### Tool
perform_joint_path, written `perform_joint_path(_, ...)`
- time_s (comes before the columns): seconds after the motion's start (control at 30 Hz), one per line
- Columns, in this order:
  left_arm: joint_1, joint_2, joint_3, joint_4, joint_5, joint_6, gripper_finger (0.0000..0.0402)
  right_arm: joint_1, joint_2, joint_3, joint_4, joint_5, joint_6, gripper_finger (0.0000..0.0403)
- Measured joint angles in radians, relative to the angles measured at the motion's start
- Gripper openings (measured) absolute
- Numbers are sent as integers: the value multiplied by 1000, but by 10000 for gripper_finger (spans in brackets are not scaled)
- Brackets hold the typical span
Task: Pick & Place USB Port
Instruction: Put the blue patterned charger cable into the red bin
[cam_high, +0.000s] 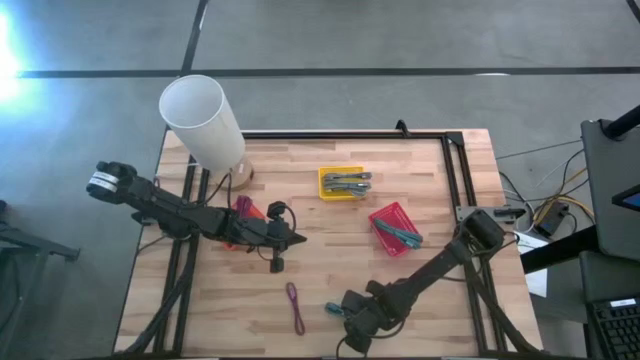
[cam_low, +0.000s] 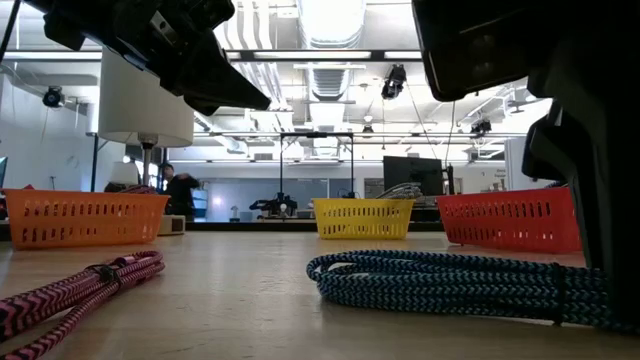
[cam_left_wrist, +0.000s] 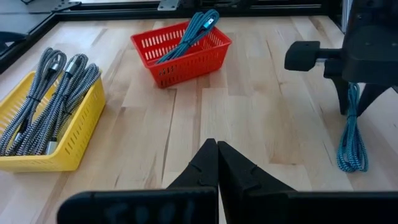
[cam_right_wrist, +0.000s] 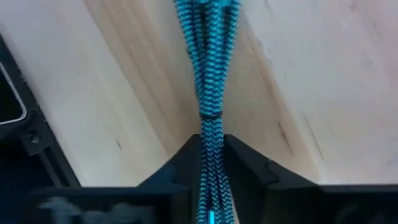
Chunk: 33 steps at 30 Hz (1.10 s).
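A wooden table (cam_high: 420, 180) seen from above holds two dark robot arms. The right end effector (cam_high: 352, 318) sits low near the front edge, right of centre, its fingers (cam_right_wrist: 249, 168) closed narrowly around a bundled teal cable (cam_right_wrist: 205, 81) lying on the wood. The grip falls just below the band that ties the bundle, with the strands running straight between the fingers.

The left end effector (cam_high: 296, 238) hovers near the table's centre, fingers pressed together and empty. A pink cable (cam_high: 295, 305) lies near the front edge, left of the teal one. A red bin (cam_high: 392, 228), right of centre, already holds a teal cable; a yellow bin (cam_high: 342, 183) toward the back holds grey ones.

The lift probably goes best straight up, so loose loops do not drag or snag. The red bin looks like the matching target. Carrying the bundle high enough to clear its wall, then lowering before release, should keep the ends inside.
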<state>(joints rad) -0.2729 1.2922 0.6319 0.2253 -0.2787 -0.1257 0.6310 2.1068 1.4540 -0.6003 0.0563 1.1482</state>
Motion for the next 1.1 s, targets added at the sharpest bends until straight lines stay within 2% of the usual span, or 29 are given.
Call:
perform_joint_path(0.17,0,0,0,0,0,0,0,-14,-55,-3,-80,-1,6,19)
perform_joint_path(0.27,0,0,0,-1,0,-2,0,-30,-103,28,-271,-2,47,19)
perform_joint_path(0.47,0,0,0,0,0,-5,0,-77,-212,133,-766,-1,121,18)
perform_joint_path(0.6,0,0,0,0,0,-7,0,-135,-279,144,-948,-2,190,17)
perform_joint_path(0.77,0,0,1,-2,0,-30,0,-227,-331,105,-949,0,140,16)
perform_joint_path(0.97,0,0,1,-8,0,-31,0,-334,-318,72,-949,-12,39,16)
perform_joint_path(1.1,0,0,1,-8,0,-30,0,-399,-318,51,-949,-63,27,16)
